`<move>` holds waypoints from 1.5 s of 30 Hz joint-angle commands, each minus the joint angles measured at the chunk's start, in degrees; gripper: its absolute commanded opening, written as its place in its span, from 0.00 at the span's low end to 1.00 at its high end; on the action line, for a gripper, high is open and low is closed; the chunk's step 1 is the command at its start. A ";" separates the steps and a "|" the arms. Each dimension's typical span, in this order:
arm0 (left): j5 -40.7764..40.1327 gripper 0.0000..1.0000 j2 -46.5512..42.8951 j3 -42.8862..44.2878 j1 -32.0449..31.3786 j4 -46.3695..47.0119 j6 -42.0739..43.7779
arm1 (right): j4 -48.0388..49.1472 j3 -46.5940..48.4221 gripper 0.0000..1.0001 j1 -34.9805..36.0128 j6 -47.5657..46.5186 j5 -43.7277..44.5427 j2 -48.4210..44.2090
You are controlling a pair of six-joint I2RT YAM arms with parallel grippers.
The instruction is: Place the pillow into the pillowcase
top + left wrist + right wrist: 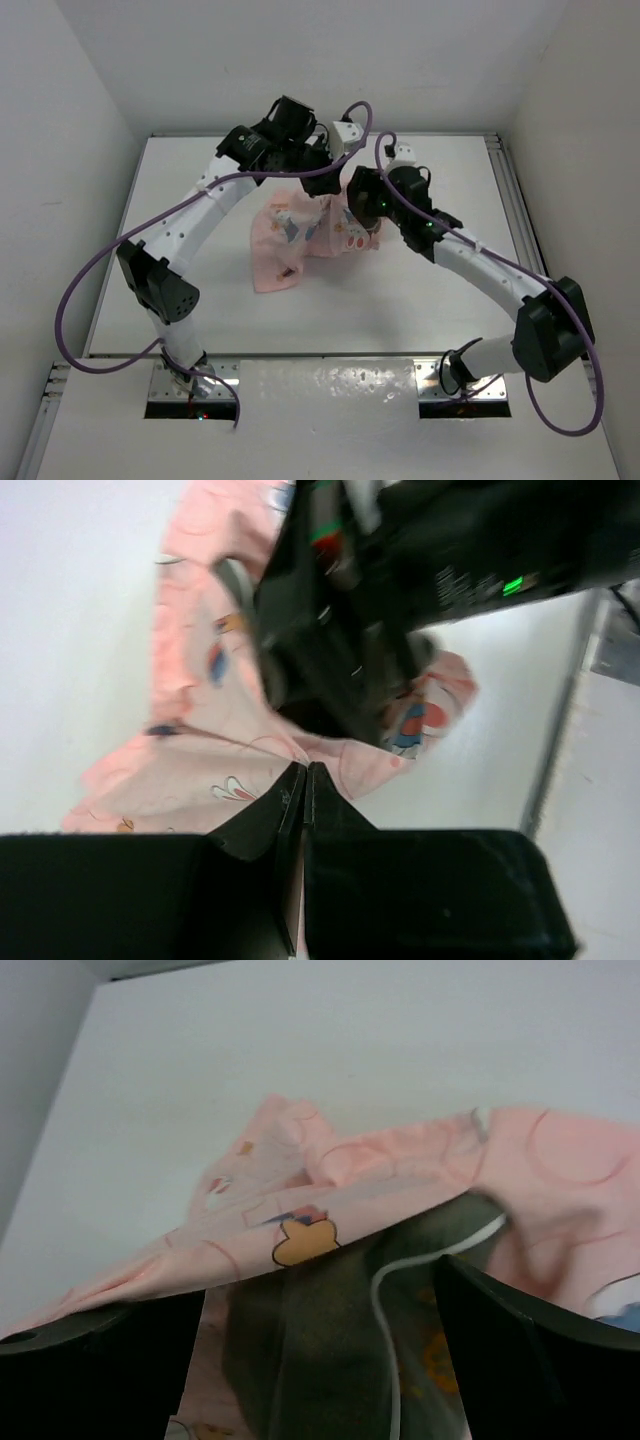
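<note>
The pale-pink printed pillowcase (pixel 288 240) lies bunched on the white table between both arms. My left gripper (pixel 305 772) is shut, its tips pinching a fold of the pillowcase (pixel 190 780); from above the left gripper (pixel 322 183) sits at the cloth's far edge. My right gripper (pixel 320 1360) stands open at the case's mouth, fingers wide apart. Between them the olive-grey pillow (pixel 320 1340) with white piping shows under the lifted pink edge of the pillowcase (pixel 400 1160), partly inside it. From above, the right gripper (pixel 362 205) is at the cloth's right side.
The right arm's black wrist (pixel 420 590) with a green light looms close over the cloth in the left wrist view. White walls enclose the table (pixel 440 290) at the back and sides. A metal rail (pixel 510 190) runs along its right edge.
</note>
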 commanded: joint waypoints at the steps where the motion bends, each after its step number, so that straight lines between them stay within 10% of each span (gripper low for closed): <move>1: -10.31 0.00 -4.17 -2.72 -1.25 7.76 -5.80 | -18.61 6.00 0.92 -3.16 -7.17 -1.68 -3.72; 4: -10.85 0.00 -3.91 -8.96 -1.25 10.22 -5.36 | -21.91 4.34 0.89 -5.35 -7.18 -6.24 -3.54; 10: -10.50 0.00 -5.75 -11.44 -1.25 11.37 -4.84 | -19.82 -4.43 0.44 -10.10 -2.35 -9.68 -9.15; 17: -8.83 0.00 -6.81 -10.90 -1.34 8.91 -1.76 | -16.81 -5.60 0.82 -14.85 -3.83 -12.40 -11.80; 26: -9.97 0.00 -7.60 -11.44 -1.34 7.86 0.18 | -12.61 -16.49 0.87 -14.76 -21.58 -34.35 -10.83; 33: -8.74 0.00 -7.86 -11.87 -1.69 6.98 0.18 | -10.31 -13.87 0.92 -14.94 -23.17 -29.72 -1.63; 35: -8.92 0.00 -8.30 -11.96 -1.69 6.80 0.44 | -8.13 -12.54 0.85 -14.77 -22.65 -30.42 0.14; 39: -10.76 0.00 -8.65 -12.57 -1.69 7.41 0.79 | -6.88 -11.75 0.00 -14.15 -20.54 -34.28 1.65; 45: -17.52 0.00 -7.52 -16.52 -1.69 10.75 1.06 | -5.92 -11.05 0.00 -13.36 -14.84 -41.40 -6.95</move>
